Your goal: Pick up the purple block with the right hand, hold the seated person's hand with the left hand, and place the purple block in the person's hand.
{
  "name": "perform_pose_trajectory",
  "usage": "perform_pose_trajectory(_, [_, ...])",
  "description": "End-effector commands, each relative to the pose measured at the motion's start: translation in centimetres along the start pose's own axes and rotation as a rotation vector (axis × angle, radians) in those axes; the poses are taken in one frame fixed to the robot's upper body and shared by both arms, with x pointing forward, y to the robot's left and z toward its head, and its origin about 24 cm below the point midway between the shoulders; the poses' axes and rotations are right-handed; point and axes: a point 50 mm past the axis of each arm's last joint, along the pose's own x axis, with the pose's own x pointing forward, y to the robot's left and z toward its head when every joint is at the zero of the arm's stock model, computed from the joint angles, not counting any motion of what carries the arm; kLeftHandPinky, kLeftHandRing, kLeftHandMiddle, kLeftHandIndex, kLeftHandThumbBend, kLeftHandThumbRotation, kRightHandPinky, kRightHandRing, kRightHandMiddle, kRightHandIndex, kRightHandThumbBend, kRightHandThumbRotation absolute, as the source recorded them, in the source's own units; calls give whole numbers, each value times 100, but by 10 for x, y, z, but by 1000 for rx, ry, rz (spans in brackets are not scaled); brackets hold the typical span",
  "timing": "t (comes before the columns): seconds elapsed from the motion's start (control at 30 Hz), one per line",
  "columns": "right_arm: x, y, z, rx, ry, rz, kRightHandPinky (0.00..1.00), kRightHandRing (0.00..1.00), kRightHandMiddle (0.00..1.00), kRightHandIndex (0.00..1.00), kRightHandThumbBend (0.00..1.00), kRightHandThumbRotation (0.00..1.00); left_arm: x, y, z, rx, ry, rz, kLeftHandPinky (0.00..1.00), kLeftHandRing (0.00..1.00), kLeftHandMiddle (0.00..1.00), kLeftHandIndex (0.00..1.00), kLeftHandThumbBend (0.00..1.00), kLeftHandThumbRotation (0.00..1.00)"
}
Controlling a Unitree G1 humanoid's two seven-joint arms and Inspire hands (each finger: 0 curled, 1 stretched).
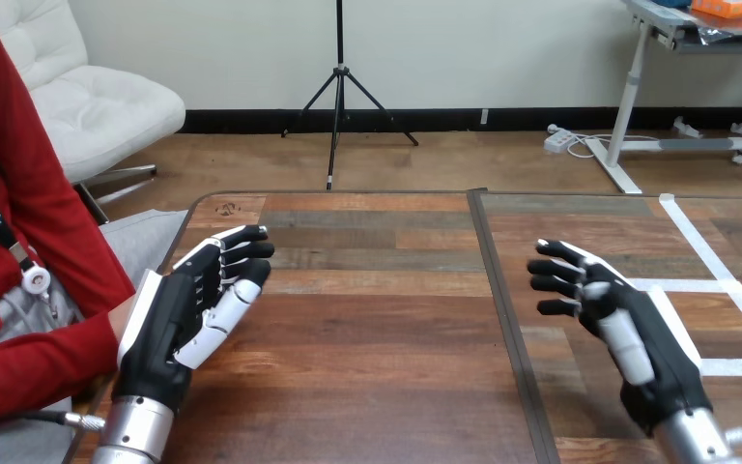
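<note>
At 8 o'clock, a person's red sleeve (29,367) ends just beside the back of the robot's left hand (185,314); whether they touch cannot be told. That hand hovers over the wooden desk (377,319), its fingers (242,249) bent and close together toward 3 o'clock, holding nothing. At 4 o'clock the right hand (628,329) hovers near white tape (710,253), fingers loosely spread toward 10 o'clock, empty.

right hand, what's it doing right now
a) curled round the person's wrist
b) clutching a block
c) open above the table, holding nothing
c: the right hand is over the wooden table with its fingers spread and straight, and nothing is between them.
</note>
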Motion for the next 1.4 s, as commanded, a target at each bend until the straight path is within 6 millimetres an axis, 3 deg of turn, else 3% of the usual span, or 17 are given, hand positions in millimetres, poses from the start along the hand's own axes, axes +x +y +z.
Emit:
perform_pose_trajectory(0.0, [7,6,2,114,-68,-44,73,77,77,79,100,100,12,4,13,-53,-103,56,57,66,67,65,51,72])
perform_pose_trajectory(0.37, [5,14,-7,335,-77,-101,69,72,73,75,97,100,13,-2,14,-99,-135,38,45,59,60,59,44,67])
perform_pose_trajectory(0.83, [-1,14,-10,367,-75,-113,64,69,72,74,93,100,18,0,14,-119,-123,66,43,57,60,57,38,60])
perform_pose_trajectory(1.37, [-5,13,-12,407,-75,-131,62,66,70,72,95,100,20,-1,13,-124,-121,53,40,55,60,57,41,59])
